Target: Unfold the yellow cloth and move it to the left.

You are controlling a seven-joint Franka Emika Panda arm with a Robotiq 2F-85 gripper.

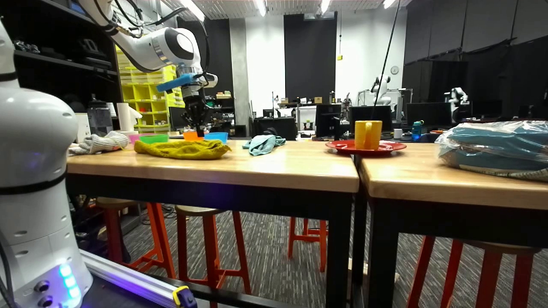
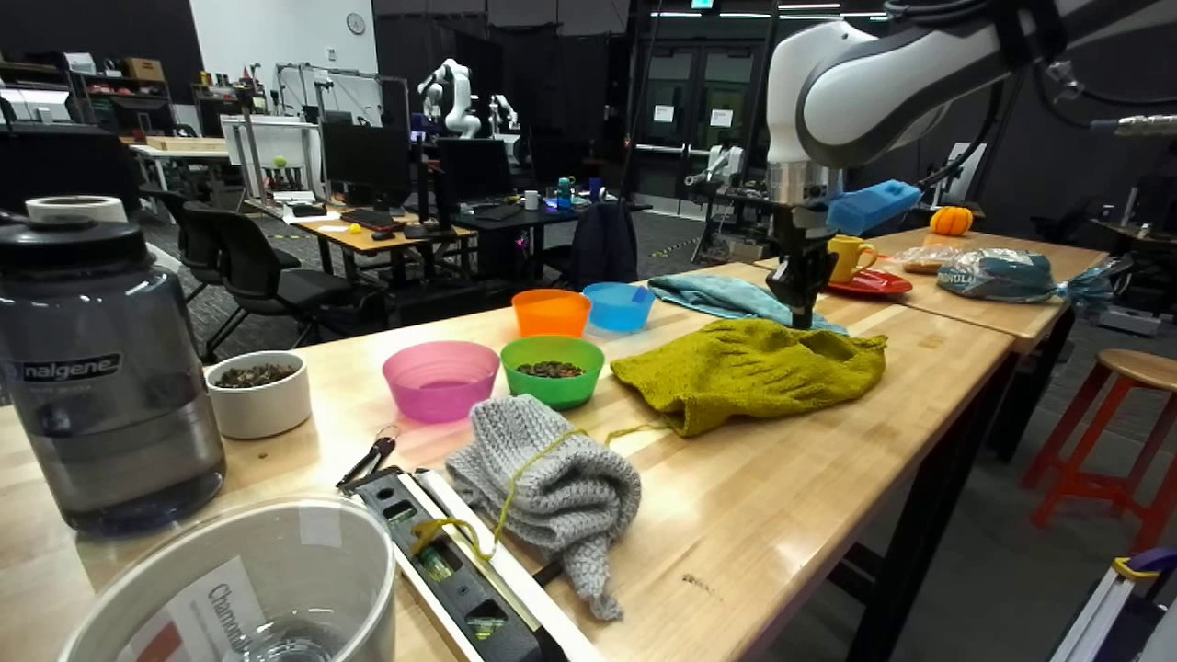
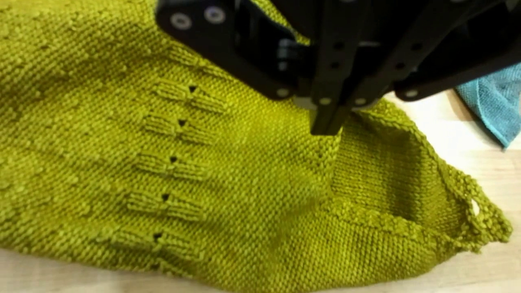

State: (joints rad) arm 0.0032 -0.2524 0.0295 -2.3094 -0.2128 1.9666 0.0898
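In the wrist view the mustard-yellow knit cloth [image 3: 183, 150] spans left edge to lower right; at upper centre-right the Robotiq gripper [image 3: 327, 128] is closed, any pinch unclear. Rightward the cloth gapes: slowly lifting only the upper layer should unfold it.
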